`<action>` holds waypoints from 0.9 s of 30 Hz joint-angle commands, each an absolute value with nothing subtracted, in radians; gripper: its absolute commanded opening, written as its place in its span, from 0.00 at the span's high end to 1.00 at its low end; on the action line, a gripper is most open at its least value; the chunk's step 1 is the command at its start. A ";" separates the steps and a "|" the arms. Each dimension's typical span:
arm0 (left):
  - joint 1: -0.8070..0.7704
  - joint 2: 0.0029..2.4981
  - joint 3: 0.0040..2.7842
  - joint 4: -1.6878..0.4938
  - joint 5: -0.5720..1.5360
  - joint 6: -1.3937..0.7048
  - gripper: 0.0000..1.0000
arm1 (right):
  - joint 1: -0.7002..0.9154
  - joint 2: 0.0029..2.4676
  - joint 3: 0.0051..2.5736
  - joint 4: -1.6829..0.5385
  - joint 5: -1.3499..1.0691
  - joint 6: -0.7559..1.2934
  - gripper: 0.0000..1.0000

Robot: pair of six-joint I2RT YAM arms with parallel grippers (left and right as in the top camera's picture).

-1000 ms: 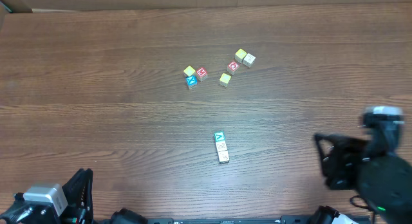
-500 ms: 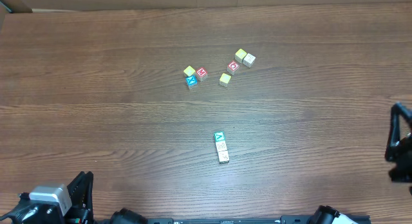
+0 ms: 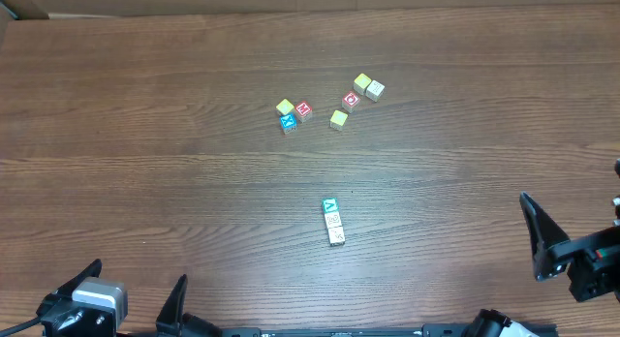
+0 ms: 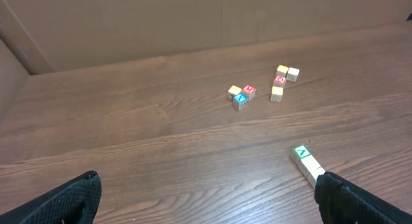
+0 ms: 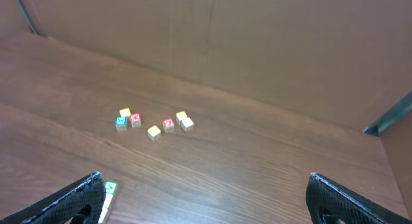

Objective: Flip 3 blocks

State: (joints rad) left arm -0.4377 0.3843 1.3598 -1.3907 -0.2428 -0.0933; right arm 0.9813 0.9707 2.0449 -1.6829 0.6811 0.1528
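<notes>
The three blocks (image 3: pixel 333 222) lie in a touching row on the table (image 3: pixel 145 134). We see our left gripper (image 4: pixel 207 177) and right gripper (image 5: pixel 205 177) spread wide, well apart from them.

The row of three blocks (image 3: pixel 333 222) lies near the middle of the surface (image 3: pixel 145 182), end to end and touching, so no finger fits between them. Both long sides of the row are bare wood, open to an approach. Farther back sit a cluster of three cubes (image 3: pixel 293 113) and a looser cluster of four cubes (image 3: pixel 356 97), with a narrow lane between them. A brown wall (image 4: pixel 193 24) closes the far edge. From my left jaws and my right jaws to the row, the way is open wood.
</notes>
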 commanded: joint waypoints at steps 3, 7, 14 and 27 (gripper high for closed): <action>-0.439 0.386 1.357 -1.391 -0.236 -0.074 0.00 | 0.978 0.970 2.054 -1.694 0.648 0.133 0.00; -0.439 0.386 1.357 -1.409 -0.235 -0.075 0.00 | 0.978 0.970 2.054 -1.693 0.648 0.133 0.00; -0.439 0.386 1.357 -1.499 -0.235 -0.075 0.00 | 0.978 0.970 2.055 -1.693 0.648 0.133 0.00; -0.439 0.386 1.357 -1.501 -0.235 -0.074 0.00 | 0.978 0.970 2.055 -1.693 0.648 0.133 0.00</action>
